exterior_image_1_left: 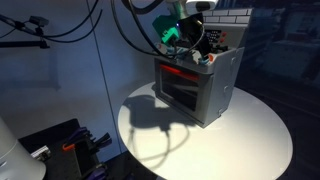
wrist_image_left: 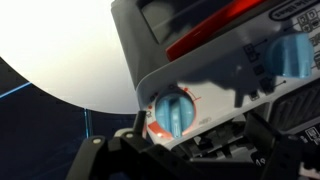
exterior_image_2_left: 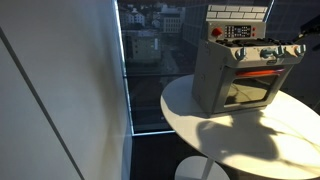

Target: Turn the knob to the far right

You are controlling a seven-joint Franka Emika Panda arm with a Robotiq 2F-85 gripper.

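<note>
While blue light washes the scene, black cables (exterior_image_1_left: 50,25) loop across the upper left of an exterior view, above a round white table (exterior_image_1_left: 250,145). At the table's back stands the silver toy stove (exterior_image_1_left: 215,90), a red strip showing above its oven door. The arm (exterior_image_1_left: 175,12) enters from the top edge and angles downward. Its gripper (exterior_image_1_left: 183,40) hangs at the stove's upper front corner, level with the knob row.

From the opposite side, a window (exterior_image_2_left: 150,45) onto city buildings shows near the middle. The stove sits right of centre. The dark gripper reaches in from the right edge, just beside the right end of the knob row. The knob itself is small but visible there.

In the wrist view, bare tabletop lies to the left. The knob (wrist_image_left: 175,110), pale blue with a raised bar, sits low at centre on the stove's front panel. Dark fingers (wrist_image_left: 110,155) crowd the bottom edge just below it, possibly touching. A second knob (wrist_image_left: 292,52) shows at upper right. The jaws are spread, not pinching the knob.
</note>
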